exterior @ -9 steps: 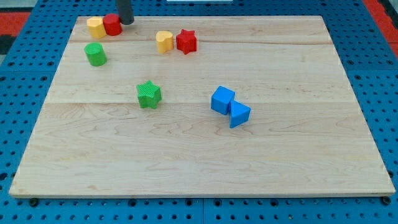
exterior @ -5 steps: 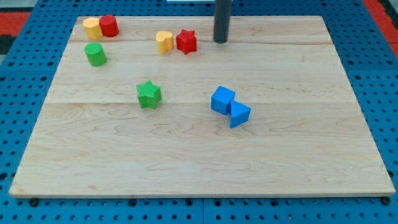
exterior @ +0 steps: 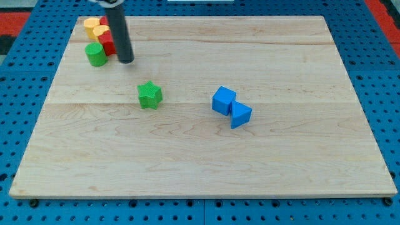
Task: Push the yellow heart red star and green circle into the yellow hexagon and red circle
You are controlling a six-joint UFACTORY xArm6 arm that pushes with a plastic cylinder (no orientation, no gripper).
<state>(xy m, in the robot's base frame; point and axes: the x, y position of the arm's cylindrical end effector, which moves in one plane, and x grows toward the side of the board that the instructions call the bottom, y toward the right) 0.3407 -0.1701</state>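
Up in the view's top-left corner of the board (exterior: 200,156) there is a tight huddle of blocks. The green circle (exterior: 95,55) sits at the lower left of it, touching a red block (exterior: 107,44) just above and to its right. Yellow pieces (exterior: 94,27) crowd the top, with another bit of red (exterior: 105,23) peeking beside them. I can't sort heart from hexagon or star from circle in there; the rod covers part of the pile. Packed that closely, the group looks gathered on purpose, so I'd judge the push nearly or fully done.

The arm has no hand, so there is nothing to open or clench and it holds nothing. Its tip (exterior: 126,61) rests on the wood just right of the green circle and slightly below the red block. Whether it touches that block I cannot tell.

The green star (exterior: 149,95) stands well apart, lower down. The blue cube (exterior: 223,100) and blue wedge (exterior: 240,115) touch each other near the middle.
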